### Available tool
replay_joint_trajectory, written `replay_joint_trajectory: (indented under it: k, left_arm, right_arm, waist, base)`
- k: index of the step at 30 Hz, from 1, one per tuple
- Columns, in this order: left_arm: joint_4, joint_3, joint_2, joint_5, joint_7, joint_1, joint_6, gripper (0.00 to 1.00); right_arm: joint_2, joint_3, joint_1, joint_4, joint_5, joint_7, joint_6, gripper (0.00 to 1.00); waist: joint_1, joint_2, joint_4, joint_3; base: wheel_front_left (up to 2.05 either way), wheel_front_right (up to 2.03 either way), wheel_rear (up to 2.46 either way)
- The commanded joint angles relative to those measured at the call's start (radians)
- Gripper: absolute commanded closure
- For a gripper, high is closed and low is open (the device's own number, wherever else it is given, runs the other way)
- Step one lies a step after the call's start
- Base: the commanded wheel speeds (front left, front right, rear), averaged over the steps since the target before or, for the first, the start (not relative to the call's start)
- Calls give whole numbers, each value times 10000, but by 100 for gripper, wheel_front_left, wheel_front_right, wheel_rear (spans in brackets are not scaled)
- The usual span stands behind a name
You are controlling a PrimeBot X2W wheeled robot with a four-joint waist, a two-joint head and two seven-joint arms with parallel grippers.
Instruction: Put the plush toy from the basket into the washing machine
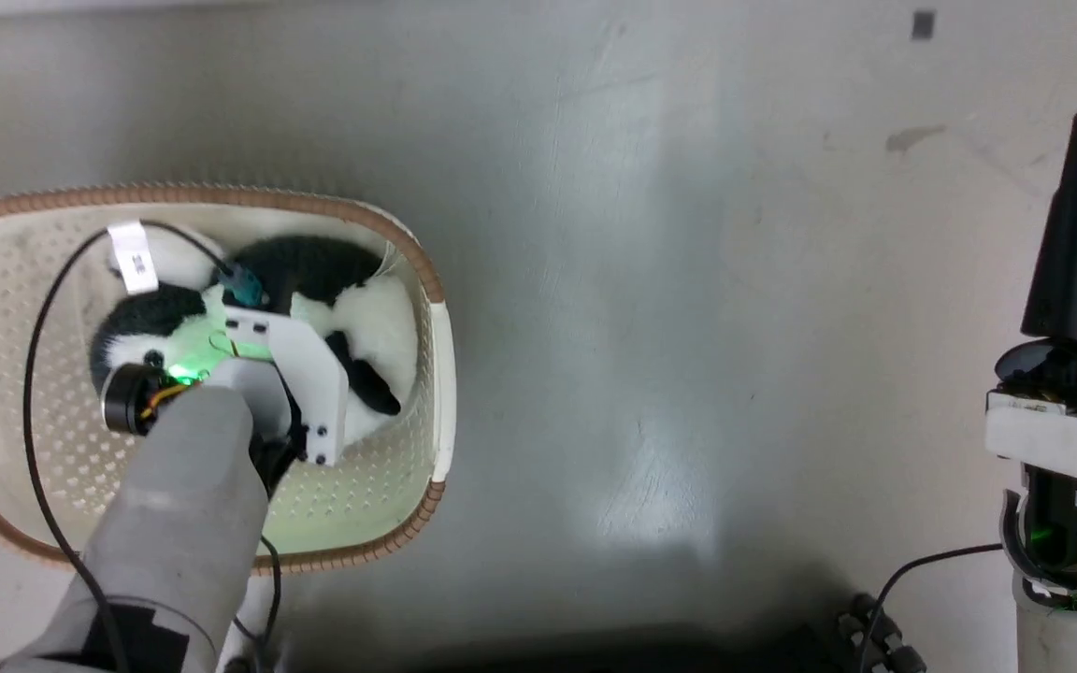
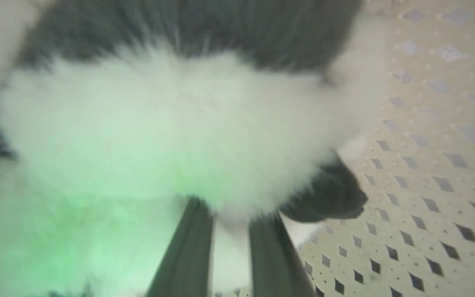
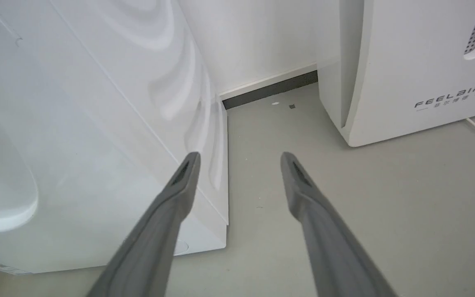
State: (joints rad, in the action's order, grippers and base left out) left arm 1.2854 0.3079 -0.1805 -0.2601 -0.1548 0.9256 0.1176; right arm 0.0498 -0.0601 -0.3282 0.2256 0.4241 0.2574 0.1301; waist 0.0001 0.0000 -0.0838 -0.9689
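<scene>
Pinching plush toy (image 2: 159,123) fur with left gripper (image 2: 233,211) inside basket (image 1: 438,374). Spread wide on right gripper (image 3: 239,159), aimed between washing machine (image 3: 76,144) and FEELBIRD appliance (image 3: 406,62).

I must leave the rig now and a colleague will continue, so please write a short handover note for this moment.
The left gripper is down in the basket; its fingers look closed on white fur of the plush toy.
The right gripper is open and empty, above the floor beside the washing machine.
The plush toy lies in the basket, not lifted.
Done: the reach and, it seems, the grasp.
Left: lift the toy, carry it to the washing machine, put it inside. Its door cannot be judged here.
</scene>
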Motion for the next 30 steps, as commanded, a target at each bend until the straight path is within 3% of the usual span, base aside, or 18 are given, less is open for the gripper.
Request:
replay_joint_trajectory:
  k: [1,11,30]
  left_arm:
    - [54,22,-38,-86,235,-218,18,100]
    - [-36,598,154,-411,1649,-1365,125,100]
    - [-798,1654,-186,-1369,3828,-3019,129,100]
  right_arm:
    - [4,25,-54,-97,45,44,6,0]
    - [4,329,551,-718,-215,44,6,0]
    - [4,464,2229,-1503,-289,44,6,0]
  waist:
    - [-1,0,53,581]
    - [-1,0,319,2899]
    - [-1,0,935,6489]
  base:
    - [0,0,0]
    - [0,0,0]
    - [0,0,0]
